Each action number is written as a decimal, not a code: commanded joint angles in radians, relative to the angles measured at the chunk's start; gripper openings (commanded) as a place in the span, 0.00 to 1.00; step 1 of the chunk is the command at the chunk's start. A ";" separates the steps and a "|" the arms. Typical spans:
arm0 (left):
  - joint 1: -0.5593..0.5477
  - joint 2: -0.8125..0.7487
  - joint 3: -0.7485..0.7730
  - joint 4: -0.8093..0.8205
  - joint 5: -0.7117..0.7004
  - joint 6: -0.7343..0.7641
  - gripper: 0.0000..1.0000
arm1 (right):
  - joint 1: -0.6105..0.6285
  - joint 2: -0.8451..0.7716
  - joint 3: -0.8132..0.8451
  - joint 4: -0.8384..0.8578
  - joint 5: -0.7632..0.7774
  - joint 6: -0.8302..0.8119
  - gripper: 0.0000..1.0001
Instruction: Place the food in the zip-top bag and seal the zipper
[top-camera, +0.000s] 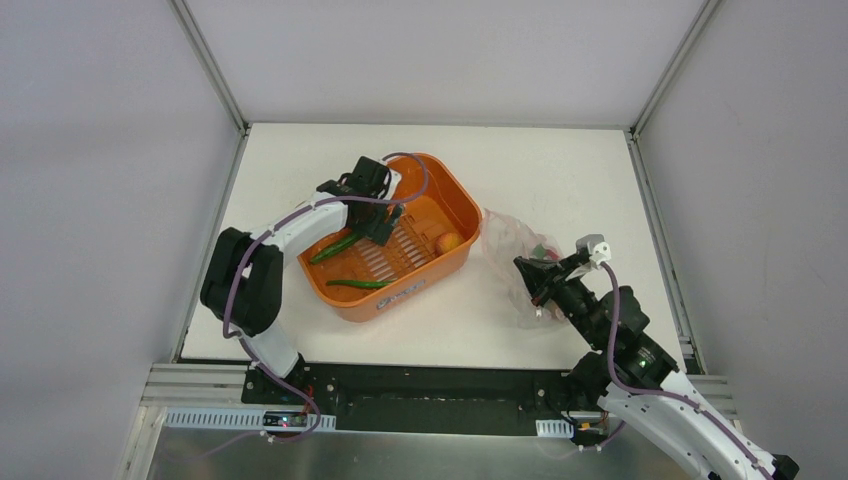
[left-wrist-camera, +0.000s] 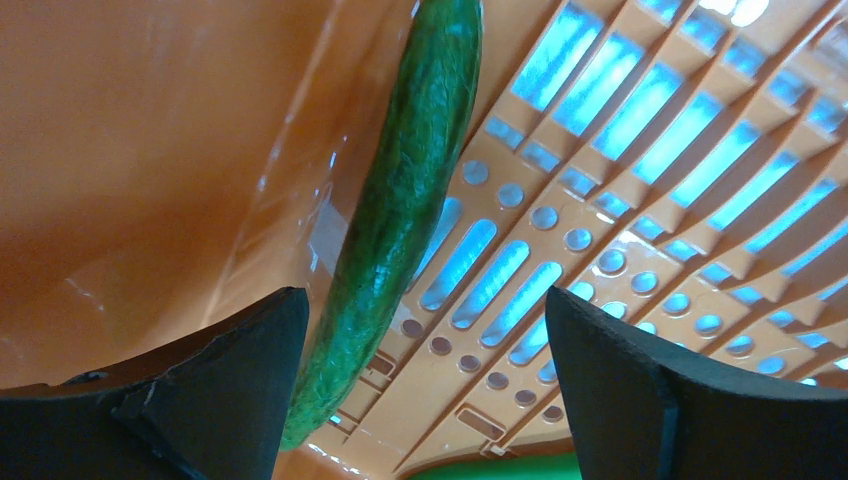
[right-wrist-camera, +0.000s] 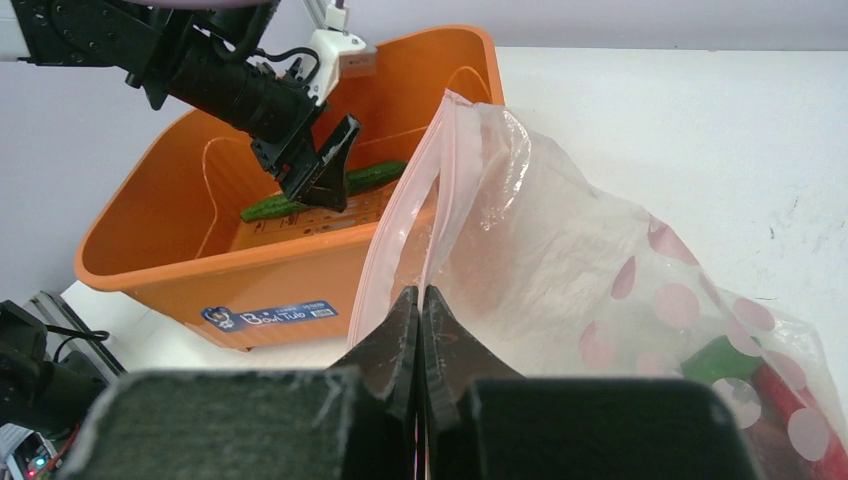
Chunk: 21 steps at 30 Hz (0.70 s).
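Left hand (left-wrist-camera: 420, 325) — cucumber (left-wrist-camera: 400, 220) (by tub wall (left-wrist-camera: 150, 150))

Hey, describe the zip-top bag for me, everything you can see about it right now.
The zip-top bag is clear, crinkly plastic printed with pale pink dots, with a pink zipper strip along its mouth. It lies on the white table beside the orange tub, mouth edge lifted and looking unsealed. The right end effector, shut, pinches that edge. Inside sit a green chili and a red chili.
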 joint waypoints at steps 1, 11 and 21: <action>0.009 0.041 0.030 -0.069 -0.028 0.054 0.86 | 0.003 -0.002 0.039 0.042 -0.019 -0.039 0.00; 0.009 0.088 0.015 -0.092 -0.060 0.055 0.67 | 0.004 0.015 0.045 0.039 -0.040 -0.032 0.00; 0.005 0.007 -0.051 -0.062 0.011 0.063 0.27 | 0.004 0.034 0.051 0.034 -0.038 -0.018 0.00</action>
